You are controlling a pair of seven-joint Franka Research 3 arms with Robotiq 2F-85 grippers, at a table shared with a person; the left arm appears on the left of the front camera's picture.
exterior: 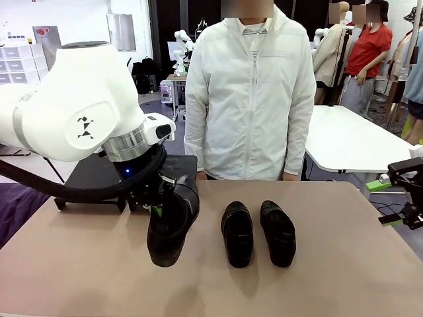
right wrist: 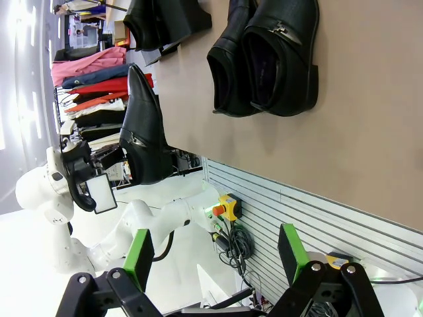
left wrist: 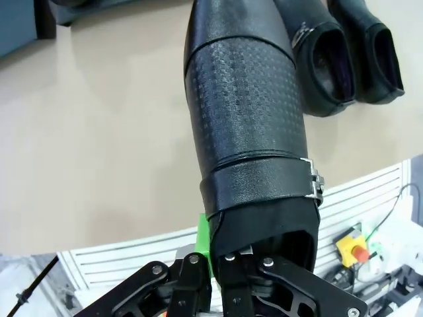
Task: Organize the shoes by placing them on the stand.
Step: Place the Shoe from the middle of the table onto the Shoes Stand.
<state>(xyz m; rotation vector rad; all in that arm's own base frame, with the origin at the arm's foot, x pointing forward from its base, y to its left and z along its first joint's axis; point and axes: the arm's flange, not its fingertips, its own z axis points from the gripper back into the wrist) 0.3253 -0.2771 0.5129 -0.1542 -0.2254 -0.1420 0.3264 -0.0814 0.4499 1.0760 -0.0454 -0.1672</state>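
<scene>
Left jaws were clamped on the heel end of one shoe, toe pointing away. That arm hid most of the stand at 10 o'clock. Right jaws gaped wide, half cropped.

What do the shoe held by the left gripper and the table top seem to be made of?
The shoe: probably leather or imitation, black, soft sheen, embossed dotted grain; its small silver buckle looks metal. The table: smooth matte beige top, perhaps laminate; not certain.

Front cam: robot side of shoe pair, looks across. Left wrist: near pair. Right wrist: rolled, farther. Pair shared by all.
</scene>
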